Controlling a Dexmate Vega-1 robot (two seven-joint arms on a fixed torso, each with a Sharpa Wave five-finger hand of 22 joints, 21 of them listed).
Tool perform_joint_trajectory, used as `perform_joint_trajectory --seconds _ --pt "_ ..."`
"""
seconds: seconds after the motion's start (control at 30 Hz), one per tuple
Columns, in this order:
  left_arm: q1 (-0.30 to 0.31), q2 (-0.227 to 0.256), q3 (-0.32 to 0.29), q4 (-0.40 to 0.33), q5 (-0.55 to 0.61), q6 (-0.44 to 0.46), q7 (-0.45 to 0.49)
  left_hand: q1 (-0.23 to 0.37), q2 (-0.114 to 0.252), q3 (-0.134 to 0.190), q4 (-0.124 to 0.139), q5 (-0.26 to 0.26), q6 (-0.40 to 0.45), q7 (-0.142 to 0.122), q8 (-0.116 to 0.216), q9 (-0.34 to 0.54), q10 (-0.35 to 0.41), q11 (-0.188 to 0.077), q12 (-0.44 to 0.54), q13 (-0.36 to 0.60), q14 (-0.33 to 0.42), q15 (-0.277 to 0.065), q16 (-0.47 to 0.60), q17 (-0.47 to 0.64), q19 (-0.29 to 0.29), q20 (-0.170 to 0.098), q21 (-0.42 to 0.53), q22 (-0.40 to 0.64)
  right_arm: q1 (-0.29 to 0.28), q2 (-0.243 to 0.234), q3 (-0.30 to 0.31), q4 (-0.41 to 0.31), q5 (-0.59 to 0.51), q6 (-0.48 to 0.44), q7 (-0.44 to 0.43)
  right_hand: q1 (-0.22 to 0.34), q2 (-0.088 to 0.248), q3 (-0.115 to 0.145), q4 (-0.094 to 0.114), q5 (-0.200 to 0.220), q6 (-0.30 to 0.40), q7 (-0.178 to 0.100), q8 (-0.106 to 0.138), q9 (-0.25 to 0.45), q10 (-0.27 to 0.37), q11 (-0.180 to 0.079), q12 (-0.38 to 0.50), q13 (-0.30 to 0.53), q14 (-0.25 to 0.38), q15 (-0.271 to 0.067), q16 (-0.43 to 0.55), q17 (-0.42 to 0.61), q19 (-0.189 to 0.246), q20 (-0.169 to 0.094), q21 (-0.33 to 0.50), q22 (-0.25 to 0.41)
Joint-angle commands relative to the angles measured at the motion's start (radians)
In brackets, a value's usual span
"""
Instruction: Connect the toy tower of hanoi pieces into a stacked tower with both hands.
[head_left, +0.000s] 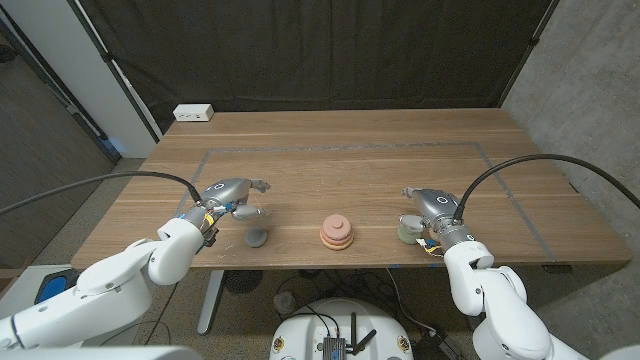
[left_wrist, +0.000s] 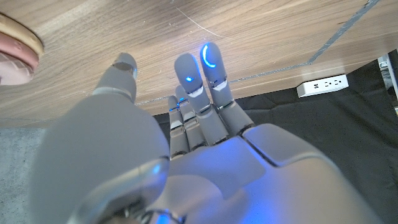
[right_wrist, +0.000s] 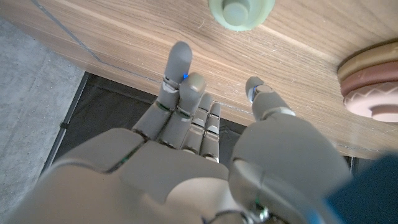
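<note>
Partly built stack (head_left: 338, 232) sits mid-table near the front edge, grey piece (head_left: 257, 237) just left of it, pale green piece (head_left: 409, 229) right. Left hand (head_left: 232, 196) and right hand (head_left: 432, 205) hover empty, fingers apart. Pieces look small, rigid, light (probably smooth); pinch by rims.

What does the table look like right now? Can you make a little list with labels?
Table: wooden table, taped outline on it
Middle: stack of pinkish rings
Left piece: grey piece, lying loose near the left robot hand
Right piece: pale green piece, beside the right robot hand
Left robot hand: fingers apart, holding nothing
Right robot hand: fingers apart, holding nothing
Far edge: white power strip
</note>
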Motion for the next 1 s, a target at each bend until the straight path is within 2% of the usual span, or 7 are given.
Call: perform_joint_trajectory --seconds 0.03,0.3,0.37,0.67,1.0 --pt "0.018 -0.023 -0.032 0.013 -0.004 -0.019 0.007 0.004 0.011 0.009 0.002 0.003 0.011 0.000 -0.003 0.000 0.011 -0.002 -0.006 0.000 0.009 -0.048 0.002 0.003 0.010 -0.136 0.000 0.005 -0.007 -0.005 -0.022 -0.012 -0.073 -0.049 0.098 -0.002 -0.016 -0.006 -0.002 -0.006 -0.008 0.007 -0.005 0.002 -0.022 0.007 -0.002 -0.003 -0.017 -0.066 -0.016 -0.009 -0.014 -0.096 -0.005 0.001" --pt "0.022 -0.028 -0.043 0.015 -0.002 -0.028 -0.003 0.004 0.013 0.011 0.003 0.003 0.014 -0.001 -0.005 0.000 0.014 -0.005 -0.006 -0.001 0.011 -0.048 0.002 0.004 0.011 -0.136 -0.001 0.005 -0.010 0.011 -0.034 -0.007 -0.122 -0.058 0.148 -0.002 -0.027 -0.013 -0.002 -0.015 -0.024 0.017 -0.012 -0.001 -0.046 0.012 -0.001 -0.010 -0.032 -0.066 -0.032 -0.017 -0.026 -0.096 -0.011 0.000" --pt "0.023 -0.027 -0.046 0.015 -0.001 -0.032 -0.006 0.003 0.014 0.011 0.003 0.003 0.016 -0.002 -0.005 0.000 0.015 -0.008 -0.006 -0.001 0.012 -0.048 0.003 0.005 0.012 -0.136 -0.001 0.006 -0.008 0.021 -0.041 -0.002 -0.144 -0.062 0.165 0.001 -0.030 -0.017 -0.002 -0.020 -0.030 0.018 -0.014 -0.002 -0.053 0.019 0.000 -0.014 -0.032 -0.067 -0.035 -0.019 -0.030 -0.096 -0.012 0.000" --pt "0.031 -0.035 -0.059 0.019 0.002 -0.050 -0.011 0.003 0.016 0.013 0.003 0.003 0.022 -0.001 -0.006 0.000 0.023 -0.008 -0.004 -0.001 0.015 -0.048 0.003 0.006 0.015 -0.136 0.000 0.008 -0.006 0.065 -0.053 0.020 -0.241 -0.064 0.247 0.007 -0.038 -0.024 -0.004 -0.029 -0.058 0.026 -0.023 -0.005 -0.063 0.020 0.003 -0.020 -0.039 -0.067 -0.043 -0.025 -0.034 -0.096 -0.013 0.000" --pt "0.040 -0.047 -0.068 0.023 0.010 -0.071 -0.016 0.002 0.019 0.016 0.003 0.004 0.028 -0.002 -0.007 0.001 0.029 -0.010 -0.003 -0.001 0.016 -0.048 0.002 0.007 0.016 -0.137 -0.001 0.009 -0.028 0.114 -0.034 0.039 -0.324 -0.039 0.309 0.013 -0.040 -0.050 0.003 -0.053 -0.079 0.031 -0.021 -0.013 -0.063 0.019 0.012 -0.038 -0.041 -0.066 -0.058 -0.037 -0.039 -0.095 -0.014 0.000"
